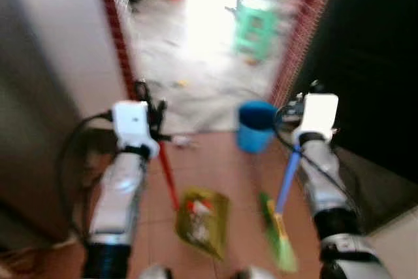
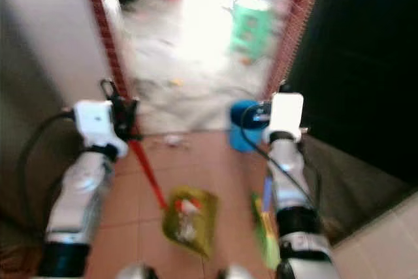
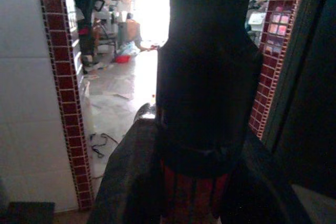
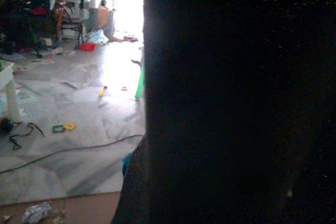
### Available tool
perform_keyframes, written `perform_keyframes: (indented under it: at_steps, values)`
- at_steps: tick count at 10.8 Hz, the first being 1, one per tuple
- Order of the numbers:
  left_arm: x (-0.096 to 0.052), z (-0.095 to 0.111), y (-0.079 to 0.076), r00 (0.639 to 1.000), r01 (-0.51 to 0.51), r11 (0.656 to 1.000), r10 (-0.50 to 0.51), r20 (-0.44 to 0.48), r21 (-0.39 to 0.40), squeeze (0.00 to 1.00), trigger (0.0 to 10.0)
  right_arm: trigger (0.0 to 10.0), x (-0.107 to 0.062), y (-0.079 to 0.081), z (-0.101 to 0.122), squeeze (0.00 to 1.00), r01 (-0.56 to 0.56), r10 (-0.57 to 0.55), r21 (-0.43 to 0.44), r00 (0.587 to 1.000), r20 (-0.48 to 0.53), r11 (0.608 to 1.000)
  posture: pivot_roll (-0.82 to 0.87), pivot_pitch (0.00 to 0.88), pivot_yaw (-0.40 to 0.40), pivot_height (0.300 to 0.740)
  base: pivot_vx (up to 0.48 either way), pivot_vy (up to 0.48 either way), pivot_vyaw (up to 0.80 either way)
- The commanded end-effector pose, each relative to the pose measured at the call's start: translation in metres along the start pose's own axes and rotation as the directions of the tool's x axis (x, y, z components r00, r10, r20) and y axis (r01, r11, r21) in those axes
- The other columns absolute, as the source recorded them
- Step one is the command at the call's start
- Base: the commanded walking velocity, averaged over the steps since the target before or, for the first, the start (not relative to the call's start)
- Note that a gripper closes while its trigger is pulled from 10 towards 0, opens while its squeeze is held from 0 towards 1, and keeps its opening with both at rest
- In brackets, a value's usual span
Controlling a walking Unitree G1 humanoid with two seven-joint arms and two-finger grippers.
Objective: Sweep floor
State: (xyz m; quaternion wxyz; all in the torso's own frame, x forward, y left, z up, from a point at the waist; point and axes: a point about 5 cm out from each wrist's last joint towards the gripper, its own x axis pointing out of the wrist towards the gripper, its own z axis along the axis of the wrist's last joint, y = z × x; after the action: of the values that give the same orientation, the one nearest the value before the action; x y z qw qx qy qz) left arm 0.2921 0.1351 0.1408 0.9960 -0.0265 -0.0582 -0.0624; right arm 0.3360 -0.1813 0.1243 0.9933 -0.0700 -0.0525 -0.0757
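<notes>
My left gripper [image 1: 154, 121] is shut on the red handle [image 1: 168, 178] of a yellow-green dustpan [image 1: 204, 223]. The pan rests on the terracotta floor tiles between my arms, with some red and white litter in it. In the left wrist view the handle [image 3: 195, 192] fills the middle as a dark shaft. My right gripper [image 1: 297, 114] is shut on the blue handle [image 1: 286, 181] of a broom. Its green bristles [image 1: 281, 243] touch the floor just right of the dustpan. Both eye views are blurred.
A blue bucket [image 1: 255, 125] stands at the doorway threshold ahead. A crumpled white scrap [image 1: 181, 140] lies near it. Red-tiled door jambs [image 1: 117, 37] frame a bright, littered room with a green stool [image 1: 256, 24] and a cable [image 4: 63, 150] on the floor. A dark wall lies to the right.
</notes>
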Motion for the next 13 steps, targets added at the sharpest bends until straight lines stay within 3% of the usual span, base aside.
perform_keyframes:
  at_steps: [1,5,13]
  values:
    - [0.004,0.016,-0.003,0.997,0.009,1.0,-0.008,0.075,-0.01,0.0,10.0,10.0,0.005,0.0,0.013,0.0,0.005,-0.005,0.004,0.998,0.056,1.0,-0.06,0.0,0.007,0.74,0.304,0.0,0.0]
    - [0.015,0.048,-0.002,0.984,-0.024,0.997,0.036,0.173,-0.073,0.0,10.0,10.0,0.004,-0.003,0.009,0.0,0.013,-0.012,-0.017,0.999,0.042,1.0,-0.05,0.0,0.001,0.74,0.318,0.0,0.0]
    - [0.032,0.106,0.016,0.935,-0.092,0.982,0.142,0.325,-0.165,0.0,10.0,10.0,0.005,0.0,0.002,0.0,-0.016,0.017,-0.038,1.0,0.014,0.999,-0.06,0.0,-0.012,0.74,0.367,0.0,0.0]
